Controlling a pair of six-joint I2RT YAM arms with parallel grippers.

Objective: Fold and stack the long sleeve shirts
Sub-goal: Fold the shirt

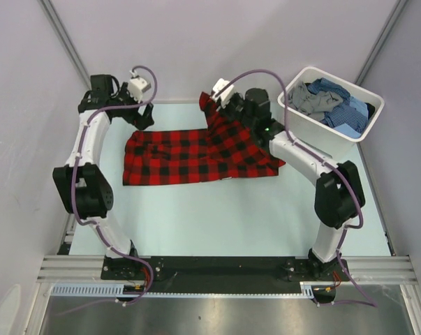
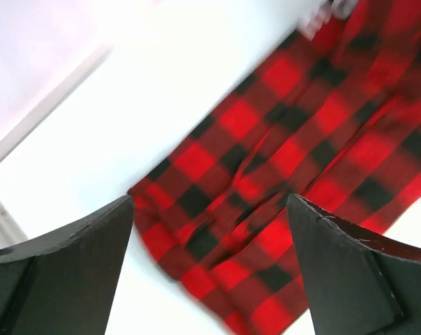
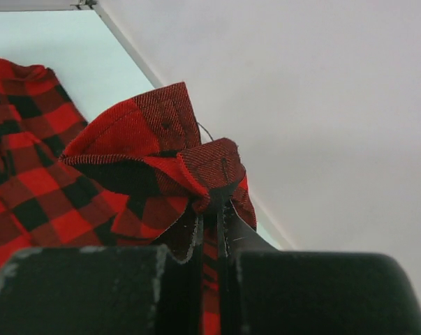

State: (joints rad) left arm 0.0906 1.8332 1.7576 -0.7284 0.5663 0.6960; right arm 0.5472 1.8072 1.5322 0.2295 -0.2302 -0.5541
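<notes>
Early in task: no folded stack anywhere on table (image 1: pixel 196 223). At frame centre, red-and-black check shirt (image 1: pixel 189 157) spread out, unfolded, upper right corner lifted. At upper right, white tub (image 1: pixel 320 130) with blue check and grey shirts (image 1: pixel 332 105) heaped inside, all yet to fold. On lifted corner, right end effector (image 3: pixel 213 209) clamped tight. At upper left, left end effector (image 1: pixel 146 117) wide apart, empty.

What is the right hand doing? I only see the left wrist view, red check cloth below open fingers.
Observer: The right hand is shut on a bunched corner of the red-and-black shirt, held up near the far wall.
Operator: Where are the other shirts?
Observer: Blue check and grey shirts lie heaped in the white tub at the far right corner of the table.
Operator: How does the red one lie?
Observer: As one wide band across the table, its right end raised.
</notes>
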